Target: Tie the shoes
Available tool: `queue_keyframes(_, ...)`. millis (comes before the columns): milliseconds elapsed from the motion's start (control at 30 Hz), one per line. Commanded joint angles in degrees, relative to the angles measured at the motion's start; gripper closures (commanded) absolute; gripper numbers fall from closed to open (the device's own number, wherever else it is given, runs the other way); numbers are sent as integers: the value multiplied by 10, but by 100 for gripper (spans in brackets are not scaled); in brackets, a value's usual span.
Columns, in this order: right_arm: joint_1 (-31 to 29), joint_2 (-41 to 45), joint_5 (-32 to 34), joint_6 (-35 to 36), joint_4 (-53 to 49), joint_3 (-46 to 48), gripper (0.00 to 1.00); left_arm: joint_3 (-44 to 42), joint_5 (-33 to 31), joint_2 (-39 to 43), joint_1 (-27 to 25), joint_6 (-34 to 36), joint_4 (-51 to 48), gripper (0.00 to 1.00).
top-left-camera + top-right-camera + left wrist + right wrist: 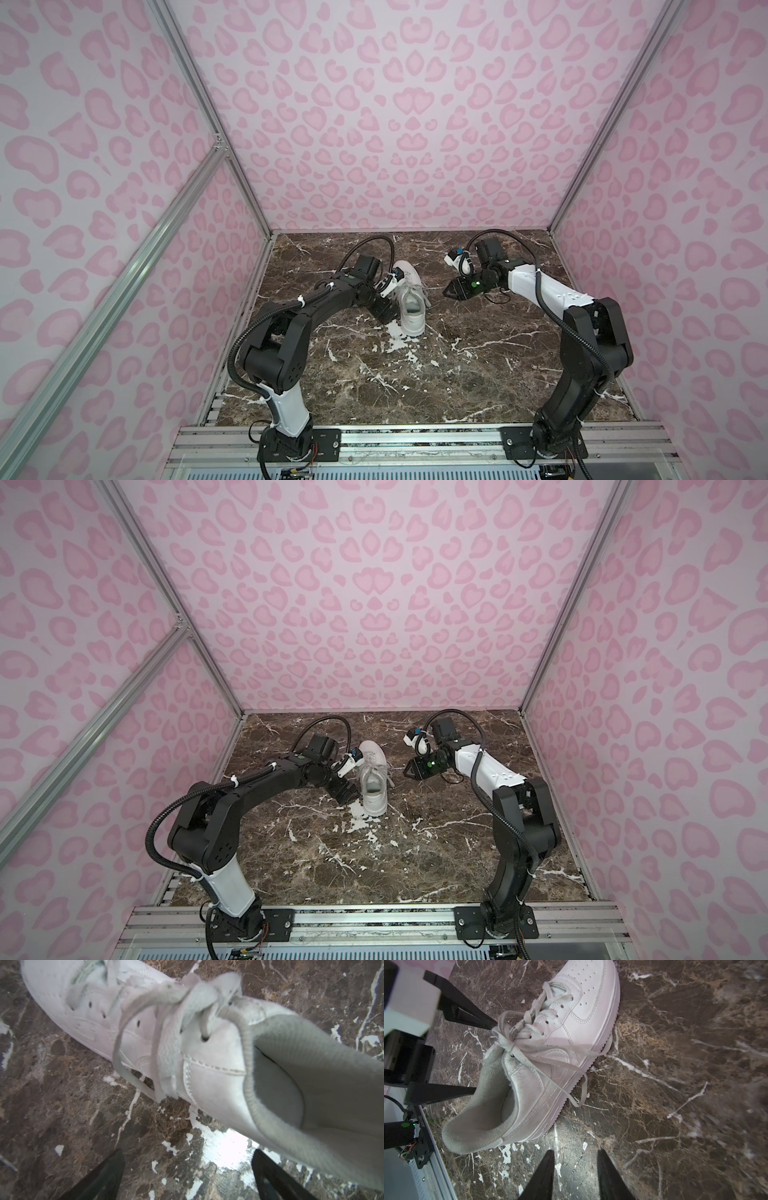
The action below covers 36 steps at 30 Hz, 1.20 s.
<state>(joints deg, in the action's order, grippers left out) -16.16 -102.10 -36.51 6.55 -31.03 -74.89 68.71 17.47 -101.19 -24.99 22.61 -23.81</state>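
Left jaws, wide open and empty by the heel of the sneaker (212,1076), could snag the loosely looped laces (195,997) and undo them; right jaws, part-open, hold nothing.

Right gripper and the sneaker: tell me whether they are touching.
Apart. The right wrist view shows the right gripper short of the sneaker, with bare marble tabletop between its fingertips and the sole. Both top views show the same gap.

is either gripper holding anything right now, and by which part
Nothing is held: the left gripper and right gripper both stand open, empty, beside the sneaker.
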Motion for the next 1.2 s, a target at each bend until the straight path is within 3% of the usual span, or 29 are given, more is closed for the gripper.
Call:
queue_keyframes(0,9,12,0,-24,24,13,58,-16,43,37,17,-15,39,3)
queue_keyframes(67,15,30,9,-35,47,27,50,-66,85,88,41,-56,115,3)
queue_keyframes(200,30,50,27,-48,60,36,35,-154,35,183,85,-156,262,3)
queue_keyframes(267,40,63,36,-52,67,45,27,-167,56,207,123,-196,282,3)
queue_keyframes(367,57,91,67,-61,87,66,2,-212,106,251,167,-227,338,3)
queue_keyframes(433,73,113,90,-72,114,89,2,-244,112,286,182,-222,382,3)
queue_keyframes(500,93,138,117,-92,155,122,2,-276,68,323,190,-219,413,3)
queue_keyframes(633,112,219,271,-134,321,254,2,-359,-147,385,224,-273,483,3)
queue_keyframes(733,114,260,351,-106,476,363,2,-413,-174,416,267,-284,530,3)
queue_keyframes(833,118,268,447,-103,551,412,2,-462,-197,424,289,-292,594,3)
queue_keyframes(1067,143,225,495,-100,630,442,2,-516,-173,375,301,-284,649,3)
queue_keyframes(1167,160,237,474,-109,649,471,2,-547,-182,350,302,-291,726,3)
